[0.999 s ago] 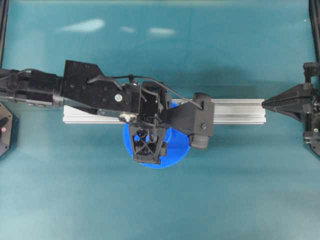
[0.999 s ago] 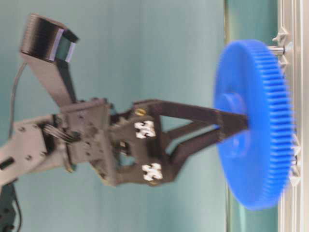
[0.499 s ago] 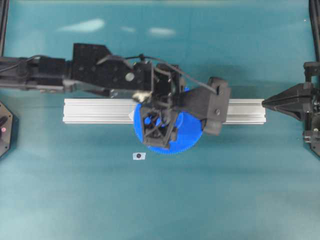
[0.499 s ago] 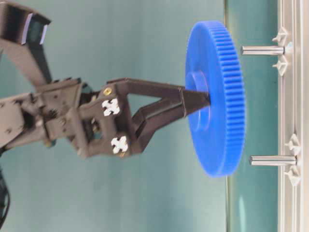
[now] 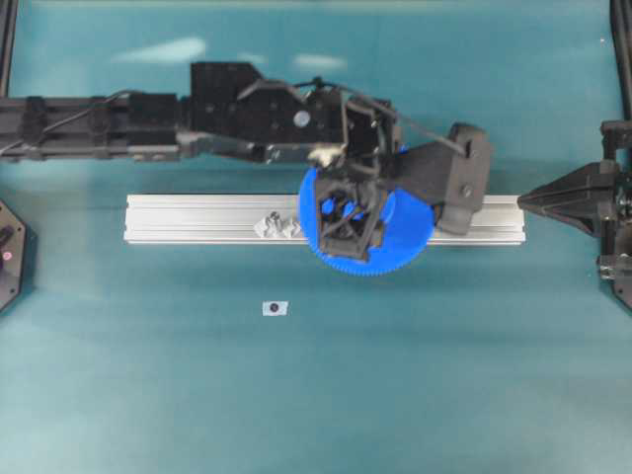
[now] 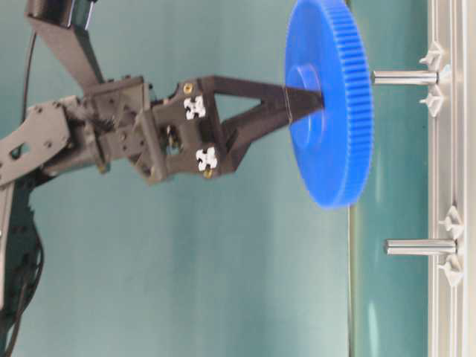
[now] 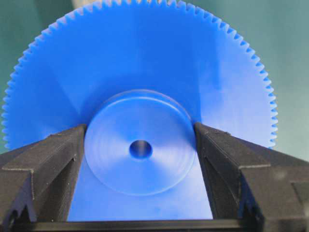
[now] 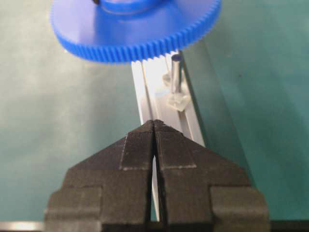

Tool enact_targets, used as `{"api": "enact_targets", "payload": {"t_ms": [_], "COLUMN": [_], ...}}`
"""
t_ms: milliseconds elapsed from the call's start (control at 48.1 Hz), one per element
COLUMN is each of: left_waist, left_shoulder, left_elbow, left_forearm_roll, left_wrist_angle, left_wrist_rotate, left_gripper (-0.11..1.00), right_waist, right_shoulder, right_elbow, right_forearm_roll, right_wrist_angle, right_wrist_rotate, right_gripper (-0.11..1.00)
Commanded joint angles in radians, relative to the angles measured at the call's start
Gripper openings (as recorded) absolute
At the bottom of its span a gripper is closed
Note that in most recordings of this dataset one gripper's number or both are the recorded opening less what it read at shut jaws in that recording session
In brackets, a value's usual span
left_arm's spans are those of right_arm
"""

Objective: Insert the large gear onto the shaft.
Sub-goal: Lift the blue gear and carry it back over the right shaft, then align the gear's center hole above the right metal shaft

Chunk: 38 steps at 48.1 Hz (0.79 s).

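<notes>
The large gear (image 7: 140,101), a big bright-blue plastic disc with fine teeth all round, is clamped by the left gripper (image 7: 140,159); the black fingers (image 7: 53,164) are pressed on either side of the raised round centre hub, whose small hole is seen between them in the left wrist view. In the table-level view the large gear (image 6: 331,100) is held clear of the long grooved aluminium rail (image 6: 450,178), flat face toward it. The shaft (image 6: 405,76), a short thin silvery pin flanked by two small clear faceted mounts, is seen just beside the gear's toothed rim, tip near it; contact cannot be told, and the pin is not in the hub hole. A second look-alike silvery pin (image 6: 418,246) is seen further along the rail, well apart from the gear. In the overhead view the gear (image 5: 395,237) is seen over the rail (image 5: 188,217), with the left gripper (image 5: 348,219) above it. A small white tag with a dark dot (image 5: 276,308) is seen on the teal table (image 5: 296,395). The right gripper (image 8: 154,126) is seen with its black jaws together, holding nothing, near the rail's end.
</notes>
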Motion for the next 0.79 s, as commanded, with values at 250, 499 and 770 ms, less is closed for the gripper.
{"api": "enact_targets", "payload": {"t_ms": [250,499,770], "left_waist": [0.011,0.021,0.035], "left_shoulder": [0.051,0.101,0.129], "left_elbow": [-0.123,-0.181,-0.196], "left_forearm_roll": [0.0,0.0,0.0], "left_wrist_angle": [0.028,0.054,0.055], "left_wrist_rotate": [0.035,0.061,0.077], "left_gripper": [0.76,0.76,0.76], "right_waist": [-0.011,-0.012,-0.014], "right_shoulder": [-0.023,-0.025,-0.025], "right_elbow": [-0.008,-0.008,-0.008], "right_forearm_roll": [-0.002,-0.002,-0.002], "right_wrist_angle": [0.002,0.006,0.009], "right_wrist_rotate": [0.008,0.008,0.008], "right_gripper": [0.03,0.03,0.03]}}
